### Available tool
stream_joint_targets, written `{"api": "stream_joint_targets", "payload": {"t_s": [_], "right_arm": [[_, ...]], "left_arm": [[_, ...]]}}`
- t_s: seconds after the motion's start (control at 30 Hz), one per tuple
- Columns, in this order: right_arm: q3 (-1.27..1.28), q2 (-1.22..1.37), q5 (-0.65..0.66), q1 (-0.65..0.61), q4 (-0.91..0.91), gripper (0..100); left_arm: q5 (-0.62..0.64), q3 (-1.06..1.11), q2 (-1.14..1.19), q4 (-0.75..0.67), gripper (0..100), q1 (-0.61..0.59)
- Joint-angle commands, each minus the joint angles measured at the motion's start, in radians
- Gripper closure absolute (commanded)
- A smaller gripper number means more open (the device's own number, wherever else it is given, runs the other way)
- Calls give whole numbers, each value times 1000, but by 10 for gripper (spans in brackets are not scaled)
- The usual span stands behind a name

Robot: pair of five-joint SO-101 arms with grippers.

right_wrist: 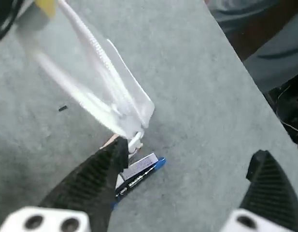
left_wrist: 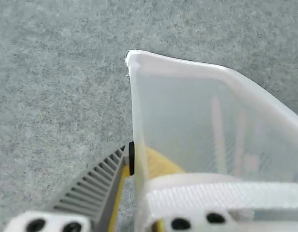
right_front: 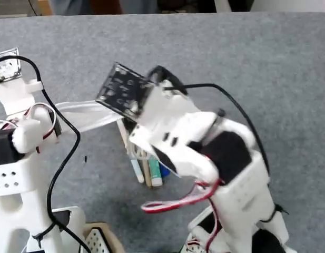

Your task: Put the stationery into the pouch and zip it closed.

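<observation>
Left gripper [left_wrist: 135, 166]: closed on one edge of the translucent white plastic pouch [right_front: 88, 116]. The sheet is pinched between a grey ribbed finger [left_wrist: 98, 179] and one hidden behind the pouch.
Pouch: stretched from the left arm at the left of the high view toward the middle of the frame. Its far corner is lowered close to the grey felt-like table [right_front: 257, 63]. Whether the zip is open cannot be told.
Right gripper [right_wrist: 190, 152]: spread wide, with the two black ribbed fingers [right_wrist: 98, 176] well apart and nothing held. One fingertip is placed just beside the pouch's lowered corner.
Stationery [right_front: 146, 171]: a small bunch of slim pens, a wooden pencil and a blue-capped marker [right_wrist: 139, 171]. It is laid on the table just below the centre of the high view and partly covered by the right arm. Whether any tips reach into the pouch cannot be told.
Right arm [right_front: 204, 147]: seen in the centre and lower right of the high view, white-bodied, with a black circuit board [right_front: 122, 92] at its wrist.
</observation>
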Motion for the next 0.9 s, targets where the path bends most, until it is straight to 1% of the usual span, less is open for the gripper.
{"api": "stream_joint_targets", "payload": {"t_s": [0.0,0.07,0.13,0.23,0.33,0.47,0.57,0.6,0.7,0.87], "right_arm": [[-44,-31,-75,77,43,613],[-36,-31,-118,150,49,613],[8,-31,-160,213,40,613],[128,-31,-186,278,12,613],[302,-31,-183,299,-68,613],[512,-31,-184,301,-247,613],[608,-28,-186,302,-371,613],[622,-19,-189,302,-399,613],[605,67,-255,311,-440,613],[440,321,-281,316,-416,613]], "left_arm": [[8,-56,0,31,971,-12],[8,-51,-2,31,971,-19],[8,-53,-5,31,971,-54],[9,-50,-2,31,971,-113],[9,-28,-2,31,971,-140],[9,12,-2,25,971,-147],[9,15,-2,25,971,-147],[9,13,-2,23,971,-147],[9,16,-2,23,971,-148],[28,18,-2,23,971,-148]]}}
